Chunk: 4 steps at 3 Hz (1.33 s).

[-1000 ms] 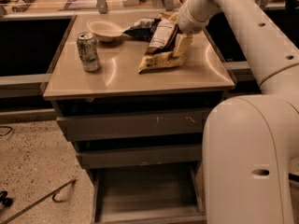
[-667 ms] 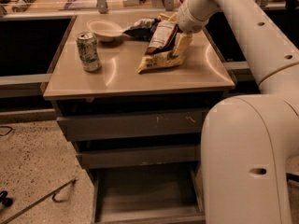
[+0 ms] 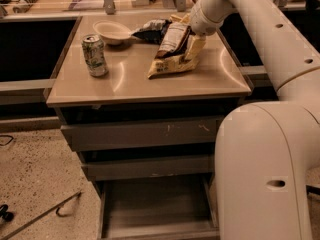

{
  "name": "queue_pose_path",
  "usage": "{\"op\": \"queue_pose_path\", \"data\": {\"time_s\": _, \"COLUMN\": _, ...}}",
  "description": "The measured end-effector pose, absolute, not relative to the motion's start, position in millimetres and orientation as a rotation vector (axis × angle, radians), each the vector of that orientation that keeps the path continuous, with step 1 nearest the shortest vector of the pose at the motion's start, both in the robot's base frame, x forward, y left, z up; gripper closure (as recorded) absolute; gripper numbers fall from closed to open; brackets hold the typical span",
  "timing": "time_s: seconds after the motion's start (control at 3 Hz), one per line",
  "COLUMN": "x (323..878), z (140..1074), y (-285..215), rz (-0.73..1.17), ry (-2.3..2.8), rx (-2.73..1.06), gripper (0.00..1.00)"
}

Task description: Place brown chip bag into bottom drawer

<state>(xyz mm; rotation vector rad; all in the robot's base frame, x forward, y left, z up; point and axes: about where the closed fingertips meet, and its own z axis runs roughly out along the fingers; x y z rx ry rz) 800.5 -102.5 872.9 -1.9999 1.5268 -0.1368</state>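
Note:
The brown chip bag (image 3: 172,49) lies tilted on the tan counter top (image 3: 130,79), right of the middle, its upper end raised toward the arm. My gripper (image 3: 192,34) is right at the bag's upper right edge, touching it, with the white wrist above it. The bottom drawer (image 3: 150,206) is pulled out below the counter, and its tray shows nothing inside.
A green soda can (image 3: 94,55) stands at the counter's left. A white bowl (image 3: 113,32) and a small dark snack bag (image 3: 150,30) sit at the back. Two shut grey drawers (image 3: 145,134) are above the open one. My white arm (image 3: 265,174) fills the lower right.

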Motion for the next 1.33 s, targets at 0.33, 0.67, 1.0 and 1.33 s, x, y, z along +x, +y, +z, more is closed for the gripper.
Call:
{"op": "queue_pose_path", "data": {"time_s": 0.33, "x": 787, "z": 876, "y": -97, "rz": -0.108, "ry": 1.491, "rx": -2.03, "gripper": 1.0}}
{"op": "queue_pose_path", "data": {"time_s": 0.67, "x": 766, "z": 893, "y": -93, "rz": -0.084, "ry": 1.453, "rx": -2.054, "gripper": 1.0}}
{"op": "queue_pose_path", "data": {"time_s": 1.0, "x": 738, "z": 920, "y": -93, "rz": -0.078, "ry": 1.426, "rx": -2.066, "gripper": 1.0}}
{"op": "queue_pose_path", "data": {"time_s": 1.33, "x": 710, "z": 960, "y": -93, "rz": -0.105, "ry": 1.41, "rx": -2.051, "gripper": 1.0}}
